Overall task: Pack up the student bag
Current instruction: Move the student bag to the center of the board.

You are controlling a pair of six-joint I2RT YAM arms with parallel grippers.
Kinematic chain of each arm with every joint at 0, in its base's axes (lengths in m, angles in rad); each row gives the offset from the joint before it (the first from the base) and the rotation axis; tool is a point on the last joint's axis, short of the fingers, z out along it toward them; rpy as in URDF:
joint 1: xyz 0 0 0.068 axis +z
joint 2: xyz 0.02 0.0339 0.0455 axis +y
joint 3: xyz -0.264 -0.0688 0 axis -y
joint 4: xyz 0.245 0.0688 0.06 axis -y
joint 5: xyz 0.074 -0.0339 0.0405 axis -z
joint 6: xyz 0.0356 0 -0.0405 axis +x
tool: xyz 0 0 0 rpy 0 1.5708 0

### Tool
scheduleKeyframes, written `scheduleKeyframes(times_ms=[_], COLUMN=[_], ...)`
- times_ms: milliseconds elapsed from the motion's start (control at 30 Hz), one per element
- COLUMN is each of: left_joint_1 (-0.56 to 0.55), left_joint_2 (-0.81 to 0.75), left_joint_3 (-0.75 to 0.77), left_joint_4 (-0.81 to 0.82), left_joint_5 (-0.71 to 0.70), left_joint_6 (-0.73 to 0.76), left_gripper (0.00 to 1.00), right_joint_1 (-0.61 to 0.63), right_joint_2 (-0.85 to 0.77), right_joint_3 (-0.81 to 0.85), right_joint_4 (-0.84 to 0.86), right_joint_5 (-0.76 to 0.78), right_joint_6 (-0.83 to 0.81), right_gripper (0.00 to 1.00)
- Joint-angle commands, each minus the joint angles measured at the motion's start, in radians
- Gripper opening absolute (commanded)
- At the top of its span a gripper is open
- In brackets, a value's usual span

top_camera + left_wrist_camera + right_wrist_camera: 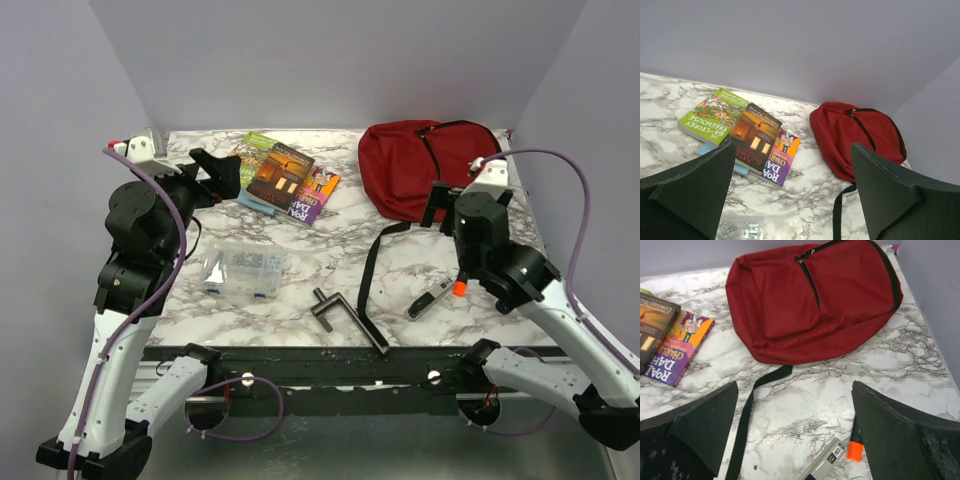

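Left arm [135, 240] is sitting folded, elbow high, wrist aiming the left gripper [220, 175] out toward far-centre. Its fingers [695, 190] are standing wide apart, gripping nothing. Right arm [530, 285] is reaching forward raised, right gripper [468, 200] pointing away from base and angling down. Its fingers [900, 435] are also sitting wide apart, nothing between them.

student bag [415, 170] — far right, strap [363, 290] trailing forward | books [285, 178] — far centre | clear pouch [243, 270] near left
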Motion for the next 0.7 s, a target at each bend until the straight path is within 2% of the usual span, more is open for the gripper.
scheduleKeyframes(times_ms=[0,100,267,333,467,667], left_joint_1=[0.005,0.004,0.004,0.004,0.004,-0.02], left_joint_2=[0.058,0.098,0.149,0.155,0.18,0.206], left_joint_3=[0.068,0.073,0.068,0.055,0.031,-0.011], left_joint_4=[-0.039,-0.052,-0.075,-0.074,-0.075,-0.078], left_joint_5=[0.141,0.194,0.202,0.188,0.231,0.292], left_joint_6=[0.027,0.038,0.048,0.048,0.066,0.097], left_gripper=[0.98,0.99,0.99,0.98,0.98,0.99], right_joint_1=[0.006,0.006,-0.015,-0.069,-0.261,-0.416], right_joint_2=[0.08,0.111,0.205,0.266,0.389,0.589], right_joint_3=[0.021,-0.016,-0.062,-0.044,0.009,0.136], right_joint_4=[0.037,0.121,0.277,0.295,0.303,0.33], right_joint_5=[0.019,0.007,0.004,-0.066,-0.264,-0.33], right_joint_6=[0.023,0.011,-0.018,0.009,0.122,0.19], right_gripper=[1.0,1.0,1.0,1.0,1.0,1.0])
